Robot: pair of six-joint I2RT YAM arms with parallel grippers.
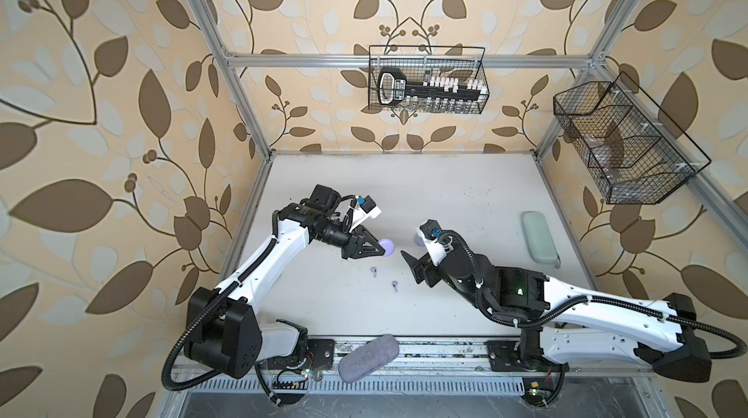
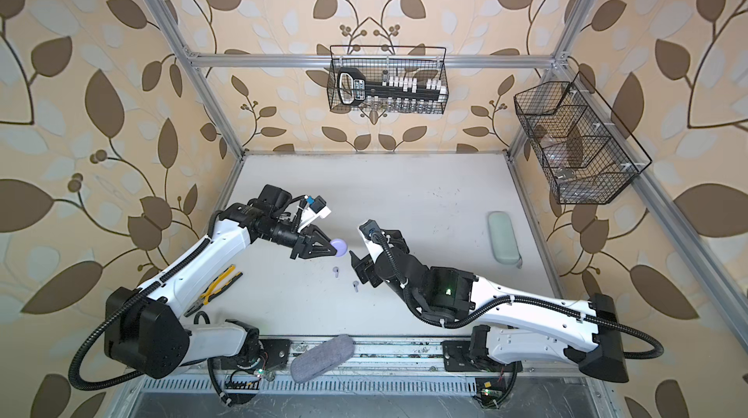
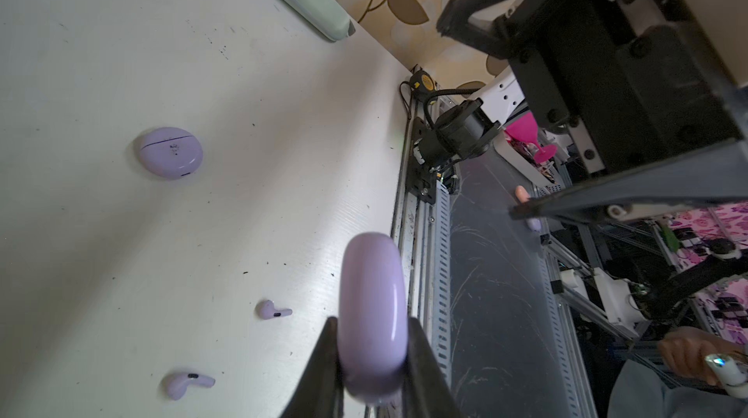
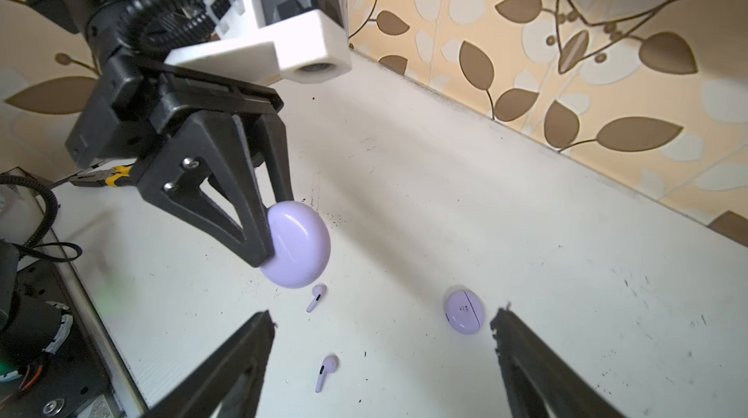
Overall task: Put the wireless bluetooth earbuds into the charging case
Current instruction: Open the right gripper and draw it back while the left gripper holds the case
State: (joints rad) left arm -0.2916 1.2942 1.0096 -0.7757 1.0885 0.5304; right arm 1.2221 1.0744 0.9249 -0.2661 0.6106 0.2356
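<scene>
My left gripper (image 1: 380,250) is shut on a round lavender charging case (image 1: 387,245), held on edge above the table with its lid closed; the left wrist view shows the case (image 3: 372,294) pinched between both fingers. Two lavender earbuds (image 1: 372,271) (image 1: 394,285) lie loose on the table just below it, apart from each other, and also show in the right wrist view (image 4: 317,296) (image 4: 326,371). A second closed lavender case (image 4: 464,312) lies flat on the table, half hidden behind my right wrist in a top view (image 1: 419,240). My right gripper (image 4: 382,312) hovers open and empty over the earbuds.
A mint-green glasses case (image 1: 539,237) lies near the table's right edge. A grey fabric case (image 1: 368,357) rests on the front rail. Yellow-handled pliers (image 2: 218,284) lie under my left arm. Wire baskets (image 1: 427,80) (image 1: 623,145) hang on the frame.
</scene>
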